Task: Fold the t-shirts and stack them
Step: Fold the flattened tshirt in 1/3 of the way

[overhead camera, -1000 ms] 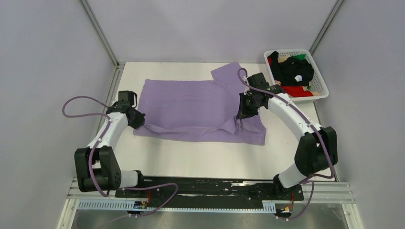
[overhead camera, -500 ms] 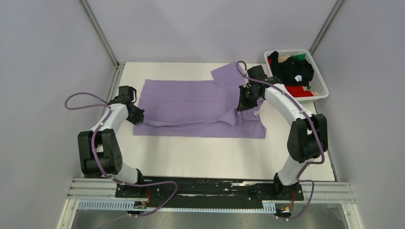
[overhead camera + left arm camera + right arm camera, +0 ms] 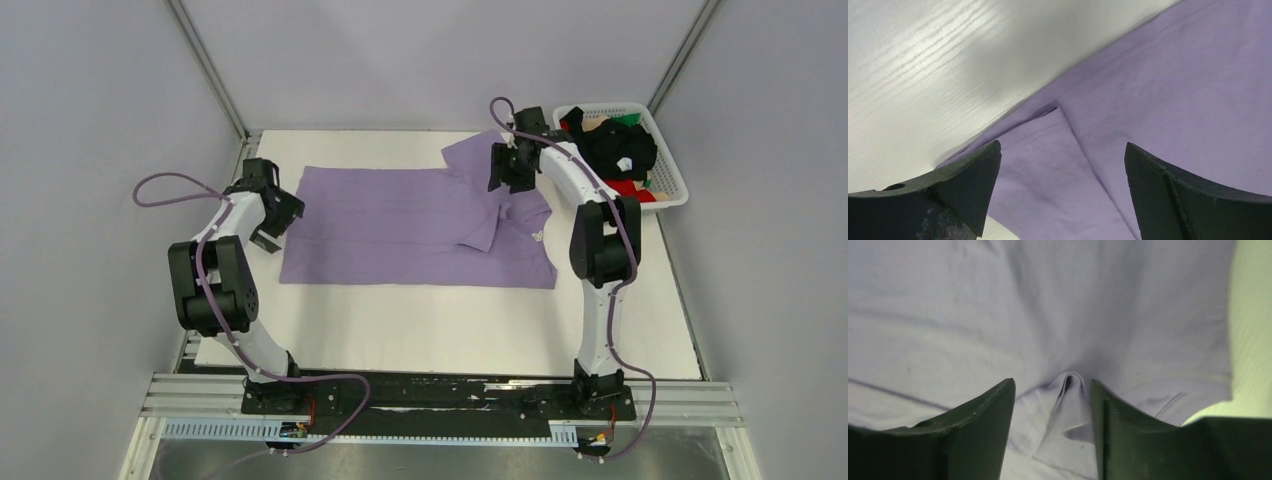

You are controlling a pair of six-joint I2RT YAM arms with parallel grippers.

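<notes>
The white desk (image 3: 420, 320) took up the middle of my overhead feed, and the lavender t-shirt (image 3: 400, 225) lay spread flat across its middle, running left to right. One sleeve stuck out at the far right corner of the shirt, and a flap of cloth was folded over onto the body toward the right end. The near edge of the shirt looked straight and smooth.

At the far right corner of the desk sat the white lattice basket (image 3: 673, 163), just beside the shirt's sleeve end but apart from it. It was heaped with more t-shirts: a black t-shirt (image 3: 615, 150) bunched on top in the middle, a red t-shirt (image 3: 620, 190) showing at the near side under it, a beige t-shirt (image 3: 598, 124) peeking out at the far side, and a bit of a green t-shirt (image 3: 628, 118) at the far edge.

Through the left wrist camera I saw the left gripper (image 3: 1063, 155) spread wide and holding nothing, hanging over the left edge of the lavender shirt where a folded layer met the bare desk. Through the right wrist camera the right gripper (image 3: 1053, 390) stood partly open over the shirt near the sleeve at the far right. A small puckered ridge of cloth rose between its fingers (image 3: 983, 430), and I could see gaps on both sides of that ridge, so it was not pinched.

A tiny white mark (image 3: 537, 237) showed on the shirt near its right edge, too small for me to identify.
</notes>
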